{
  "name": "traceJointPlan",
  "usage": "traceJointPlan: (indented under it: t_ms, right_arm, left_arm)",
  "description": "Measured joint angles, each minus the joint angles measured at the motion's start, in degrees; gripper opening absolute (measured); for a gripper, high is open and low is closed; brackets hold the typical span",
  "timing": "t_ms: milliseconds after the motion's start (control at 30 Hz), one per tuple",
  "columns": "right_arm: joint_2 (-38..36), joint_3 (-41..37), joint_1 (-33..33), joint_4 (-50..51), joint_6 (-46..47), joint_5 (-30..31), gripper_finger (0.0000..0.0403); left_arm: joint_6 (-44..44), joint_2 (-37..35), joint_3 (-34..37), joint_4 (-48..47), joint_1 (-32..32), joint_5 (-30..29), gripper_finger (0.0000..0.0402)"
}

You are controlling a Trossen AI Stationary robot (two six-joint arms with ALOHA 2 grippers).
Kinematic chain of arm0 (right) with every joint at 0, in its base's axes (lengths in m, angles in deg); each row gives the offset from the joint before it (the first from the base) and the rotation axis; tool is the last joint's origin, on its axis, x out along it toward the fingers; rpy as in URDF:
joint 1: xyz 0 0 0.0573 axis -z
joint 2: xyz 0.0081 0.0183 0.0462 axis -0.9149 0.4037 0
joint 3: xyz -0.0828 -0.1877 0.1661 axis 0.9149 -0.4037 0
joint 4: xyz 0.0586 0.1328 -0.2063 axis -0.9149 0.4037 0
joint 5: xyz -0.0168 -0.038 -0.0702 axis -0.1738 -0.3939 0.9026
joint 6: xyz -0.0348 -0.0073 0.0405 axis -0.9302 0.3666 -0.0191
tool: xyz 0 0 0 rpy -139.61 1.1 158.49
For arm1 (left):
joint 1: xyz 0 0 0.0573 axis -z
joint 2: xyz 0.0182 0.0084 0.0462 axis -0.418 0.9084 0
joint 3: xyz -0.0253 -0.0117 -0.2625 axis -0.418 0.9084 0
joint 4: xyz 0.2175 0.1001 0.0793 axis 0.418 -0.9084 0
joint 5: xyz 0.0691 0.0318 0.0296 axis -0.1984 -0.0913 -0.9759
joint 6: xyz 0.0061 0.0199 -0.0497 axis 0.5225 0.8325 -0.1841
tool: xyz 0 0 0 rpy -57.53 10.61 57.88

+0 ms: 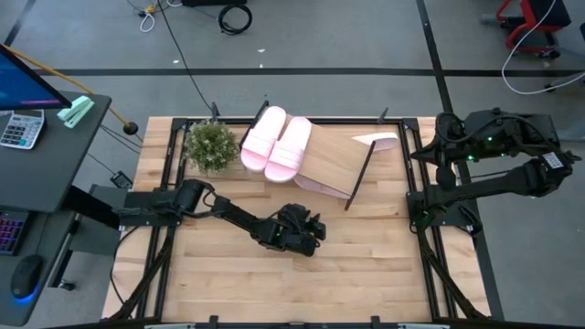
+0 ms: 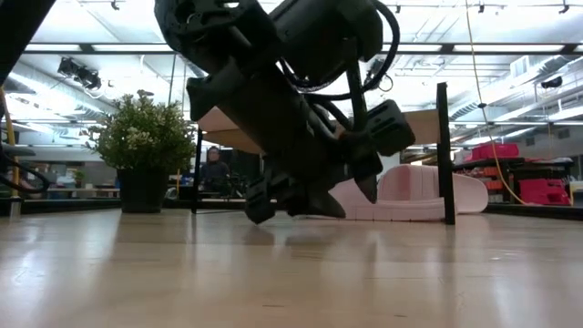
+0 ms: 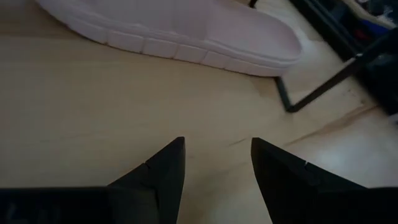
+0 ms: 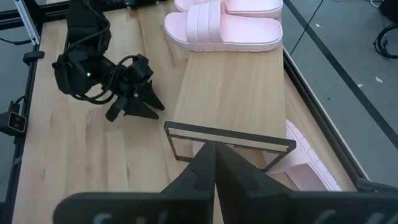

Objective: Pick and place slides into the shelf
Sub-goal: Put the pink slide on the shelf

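On the shelf [image 1: 334, 155] lie 2 slides [image 1: 277, 143]; left claw [image 1: 311, 233] apart, empty; right claw [image 4: 214, 163] together.

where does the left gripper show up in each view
high view: left gripper, bottom centre, open over bare tabletop beside the shelf.
low view: centre, fingers down.
left wrist view: its own fingers at bottom.
right wrist view: upper left.
Shared landmark: the pink slide under the shelf.
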Motion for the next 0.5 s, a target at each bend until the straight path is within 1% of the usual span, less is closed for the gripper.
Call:
traceJointPlan:
  t_ms: [67,167,367,500]
  right_arm:
    - [0.0,0.0,0.0,0.0,0.0,0.0,0.0014]
    - [0.2,0.0,0.0,0.0,0.0,0.0,0.0016]
    - [1.1,0.0,0.0,0.0,-0.2,0.0,0.0015]
    - [1.9,0.0,0.0,0.0,-0.4,-0.3,0.0015]
  left_arm:
    - [1.4,0.0,0.0,1.3,-0.1,0.6,0.0189]
    - [5.9,-0.1,-0.1,0.9,-0.9,2.9,0.0193]
    - [19.0,-0.1,0.0,0.5,-3.1,2.8,0.0193]
    - [21.0,-0.1,0.0,0.4,-4.7,3.9,0.0194]
